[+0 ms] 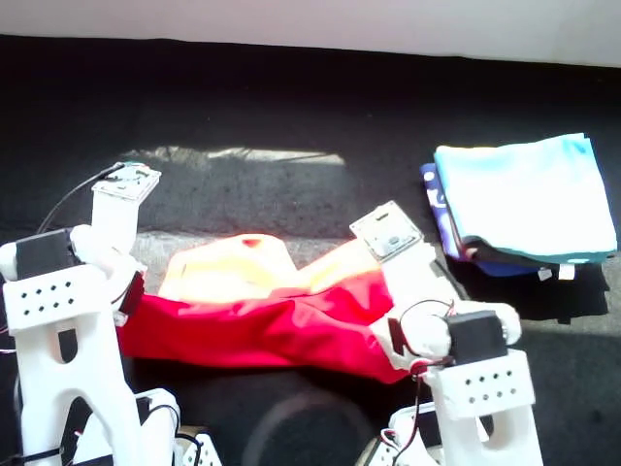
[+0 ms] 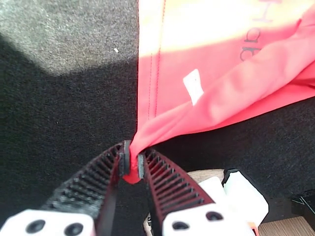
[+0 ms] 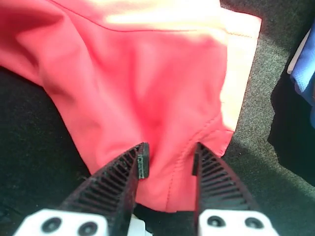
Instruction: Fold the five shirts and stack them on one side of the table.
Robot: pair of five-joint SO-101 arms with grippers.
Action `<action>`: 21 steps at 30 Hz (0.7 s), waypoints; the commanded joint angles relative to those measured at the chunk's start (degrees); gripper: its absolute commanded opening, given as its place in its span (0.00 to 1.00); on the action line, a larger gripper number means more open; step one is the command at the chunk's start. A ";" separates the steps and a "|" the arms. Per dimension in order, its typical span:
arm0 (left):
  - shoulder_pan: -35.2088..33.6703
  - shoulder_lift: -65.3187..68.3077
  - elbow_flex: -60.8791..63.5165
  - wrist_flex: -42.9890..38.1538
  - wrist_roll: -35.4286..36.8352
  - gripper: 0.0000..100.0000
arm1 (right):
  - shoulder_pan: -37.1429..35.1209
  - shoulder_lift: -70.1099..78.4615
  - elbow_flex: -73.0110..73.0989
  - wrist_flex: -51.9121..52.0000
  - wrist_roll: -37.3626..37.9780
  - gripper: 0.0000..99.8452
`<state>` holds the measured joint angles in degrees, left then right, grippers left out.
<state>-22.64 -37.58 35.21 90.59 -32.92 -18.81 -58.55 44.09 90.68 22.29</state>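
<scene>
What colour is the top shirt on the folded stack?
The top shirt is light turquoise, clearest in the high view.

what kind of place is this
Likely a lab or workshop bench set up for shirt folding: a table with dark carpet-like cover, white robot arms at a red shirt, and a stack of folded shirts at one side.

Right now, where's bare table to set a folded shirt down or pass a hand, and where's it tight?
Free: the wide strip of table behind the red shirt, running from the far edge to left of the stack. Crowded: the near edge, with both arm bases, and the gap between shirt and stack, where the right arm stands.
</scene>
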 commanded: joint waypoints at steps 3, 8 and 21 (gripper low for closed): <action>0.31 -1.10 -0.22 -0.70 -0.09 0.01 | 0.75 -0.92 -24.66 4.70 0.26 0.20; 0.48 -1.10 -0.31 -0.70 -0.09 0.01 | 0.75 5.49 -25.19 -4.53 -7.12 0.20; 0.22 -1.36 -0.31 -0.70 -0.26 0.01 | -5.32 56.84 -32.13 -18.24 -16.79 0.20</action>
<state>-22.64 -37.58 35.30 90.42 -32.92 -22.86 -10.73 17.27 73.19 6.99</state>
